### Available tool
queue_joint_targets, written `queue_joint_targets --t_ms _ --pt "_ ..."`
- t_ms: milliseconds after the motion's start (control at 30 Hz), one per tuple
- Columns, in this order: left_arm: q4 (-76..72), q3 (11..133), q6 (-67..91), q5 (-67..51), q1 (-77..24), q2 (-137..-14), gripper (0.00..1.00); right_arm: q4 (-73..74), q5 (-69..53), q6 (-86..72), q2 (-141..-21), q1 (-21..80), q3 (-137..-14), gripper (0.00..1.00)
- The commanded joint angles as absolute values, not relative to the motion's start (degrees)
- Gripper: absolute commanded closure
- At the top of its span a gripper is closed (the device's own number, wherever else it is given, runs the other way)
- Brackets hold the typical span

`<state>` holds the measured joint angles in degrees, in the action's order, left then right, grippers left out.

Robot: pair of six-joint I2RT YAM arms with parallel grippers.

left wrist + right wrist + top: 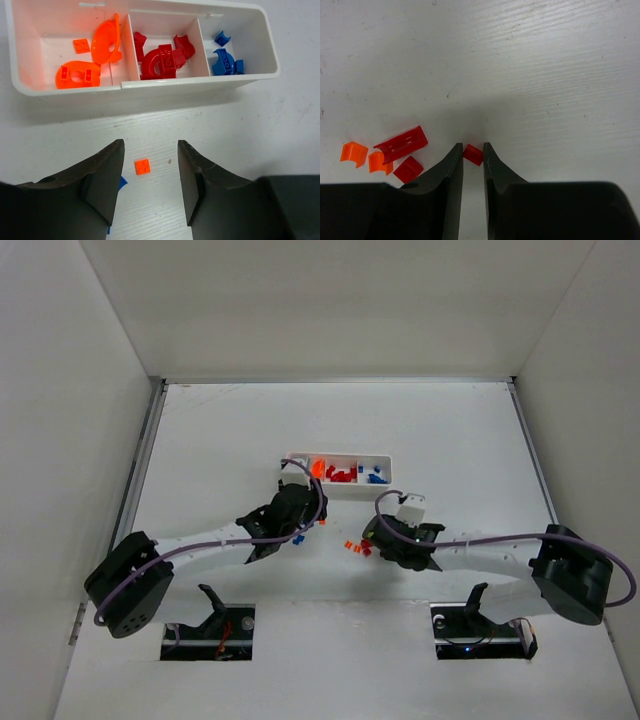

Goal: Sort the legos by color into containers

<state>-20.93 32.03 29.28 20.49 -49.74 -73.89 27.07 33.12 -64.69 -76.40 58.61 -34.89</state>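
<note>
Right hand (472, 148), low centre of its wrist view, pinches a small red brick (473, 154) by the very fingertips, so lift it gently and carry it to the tray (150, 92), middle compartment; left hand (150, 144) half open, empty, over an orange brick (142, 166).

The left arm (205, 552) and right arm (480, 555) each combine white link housings with black joint modules. A purple cable (495, 537) runs externally along each arm. The left gripper (150, 147) and right gripper (472, 147) have matte black fingers tapering to curved tips.
</note>
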Motion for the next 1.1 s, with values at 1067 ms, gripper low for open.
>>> queue_joint_targets --t_ms 1067 --pt "-19.5 36.2 26.8 27.0 -56.3 -86.0 0.67 -4.3 19.1 -37.5 -92.4 41.5 -61.1 0.55"
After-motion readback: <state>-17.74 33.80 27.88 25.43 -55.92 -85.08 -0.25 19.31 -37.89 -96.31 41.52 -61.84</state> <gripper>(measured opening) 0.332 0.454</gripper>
